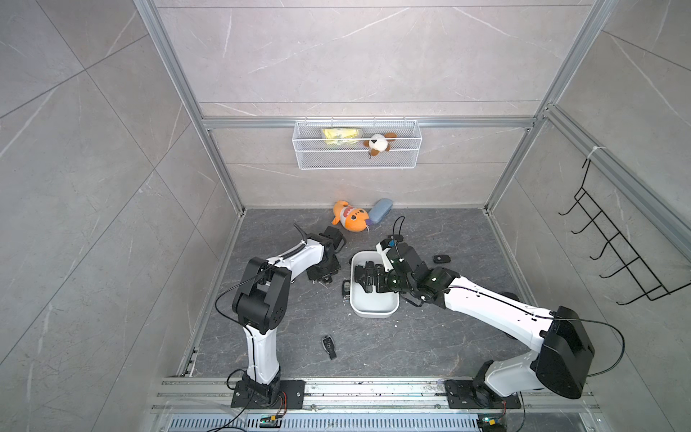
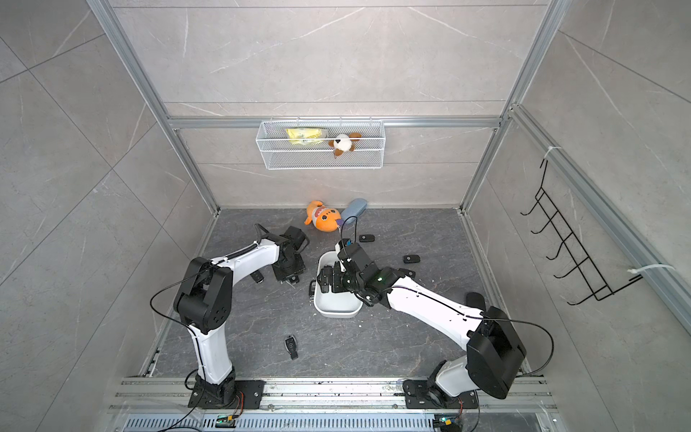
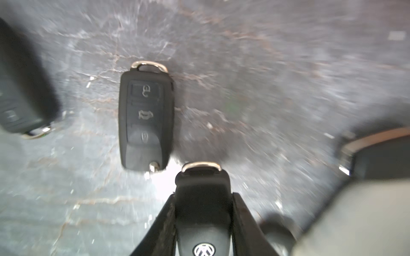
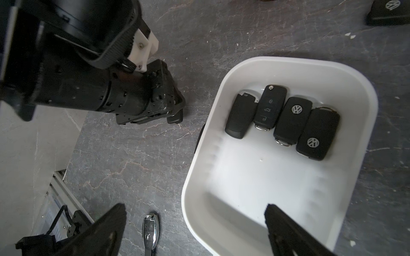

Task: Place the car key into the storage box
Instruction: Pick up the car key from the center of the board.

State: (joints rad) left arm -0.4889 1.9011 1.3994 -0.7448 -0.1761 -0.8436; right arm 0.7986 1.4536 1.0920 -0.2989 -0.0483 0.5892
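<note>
My left gripper [image 3: 203, 212] is shut on a black car key [image 3: 203, 199] with a VW badge, its metal loop sticking out past the fingers [image 3: 166, 221], low over the floor. In both top views this gripper [image 1: 323, 275] [image 2: 288, 271] is just left of the storage box [image 1: 374, 312] [image 2: 336, 310], a shallow white tub. My right gripper [image 4: 195, 208] is open and empty, hovering over the box [image 4: 255, 177]. Several black keys [image 4: 290, 119] lie side by side in it.
Loose keys lie on the dark floor: a Mercedes one [image 1: 329, 346] [image 4: 150, 230], one ahead of my left gripper [image 3: 145, 119], others right of the box [image 1: 441, 258] [image 2: 367, 238]. An orange plush [image 1: 349, 217] and blue-grey case [image 1: 380, 210] sit by the back wall, under a wire basket [image 1: 357, 149].
</note>
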